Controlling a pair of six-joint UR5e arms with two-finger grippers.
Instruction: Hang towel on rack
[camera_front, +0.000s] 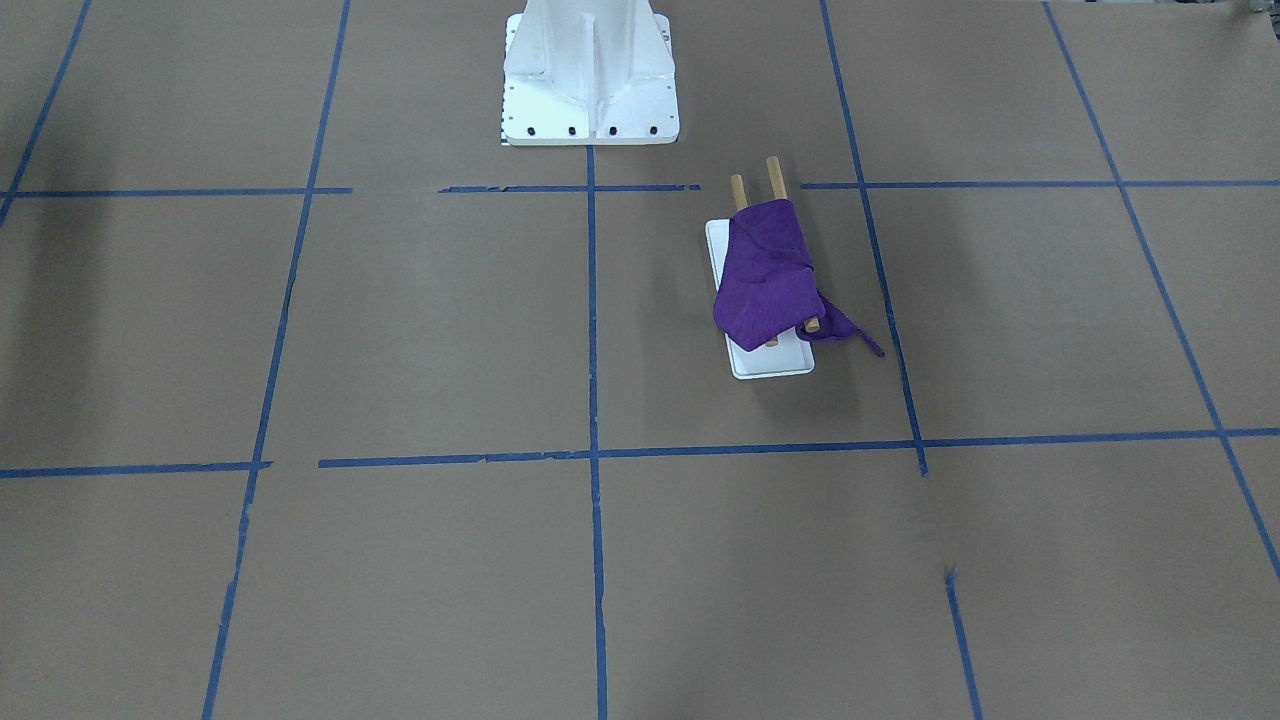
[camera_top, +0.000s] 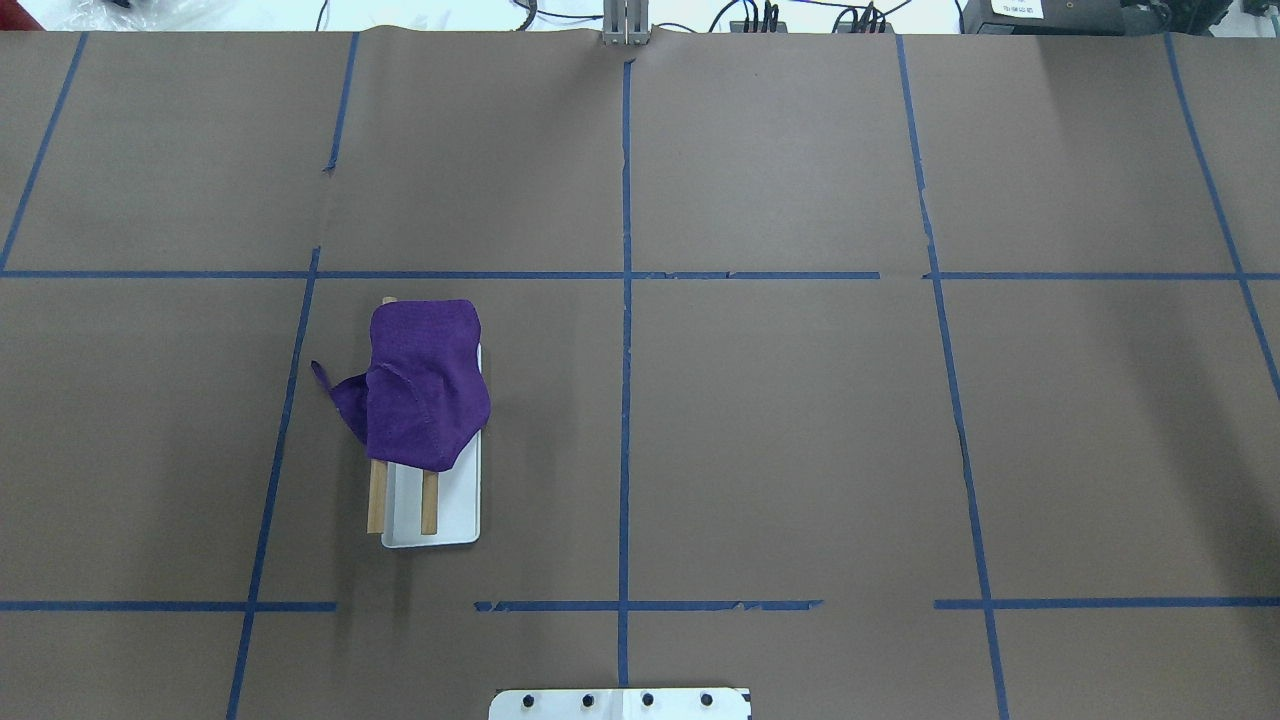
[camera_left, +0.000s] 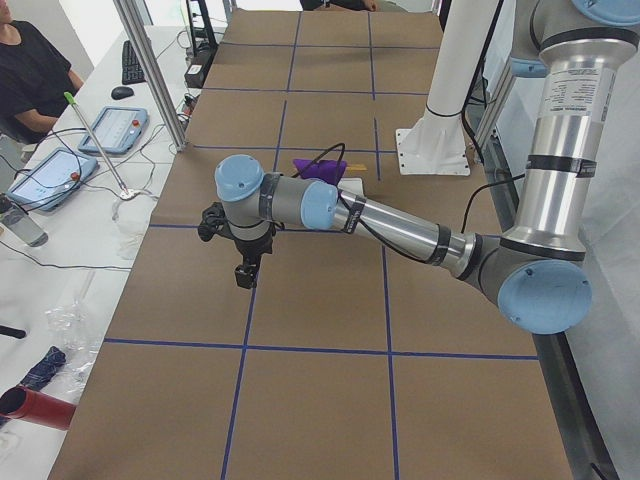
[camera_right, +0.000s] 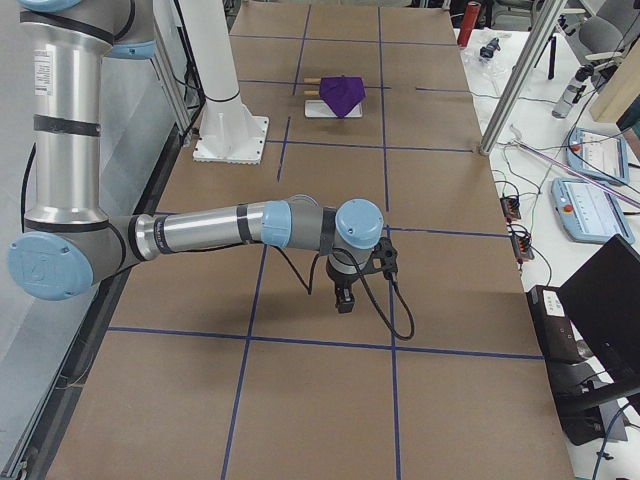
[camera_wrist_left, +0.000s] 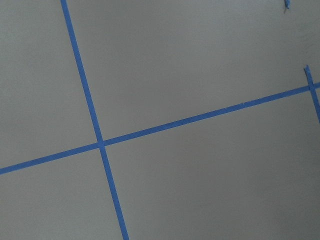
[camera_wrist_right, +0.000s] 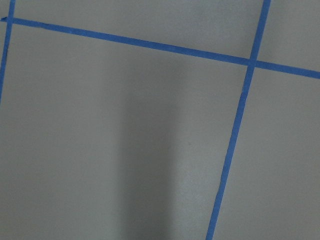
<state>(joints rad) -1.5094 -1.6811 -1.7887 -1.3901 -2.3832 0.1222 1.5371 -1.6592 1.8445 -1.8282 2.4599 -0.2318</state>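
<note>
The purple towel (camera_top: 425, 385) lies draped over the two wooden dowels (camera_top: 377, 505) of the rack, whose white base (camera_top: 460, 510) stands on the robot's left half of the table. One towel corner hangs off the side toward the table (camera_front: 850, 335). The dowel ends stick out of the cloth (camera_front: 772, 172). The left gripper (camera_left: 245, 275) shows only in the exterior left view, hanging above the table well away from the rack (camera_left: 352, 184). The right gripper (camera_right: 343, 300) shows only in the exterior right view, far from the towel (camera_right: 342, 93). Both are open. Both wrist views show only brown paper and blue tape.
The white bolted robot pedestal (camera_front: 590, 80) stands at the table's robot-side edge. Blue tape lines (camera_top: 625, 300) grid the brown paper. Metal poles (camera_left: 150, 70) stand at the table's far edge. An operator (camera_left: 30, 70) sits beyond it, by tablets and cables.
</note>
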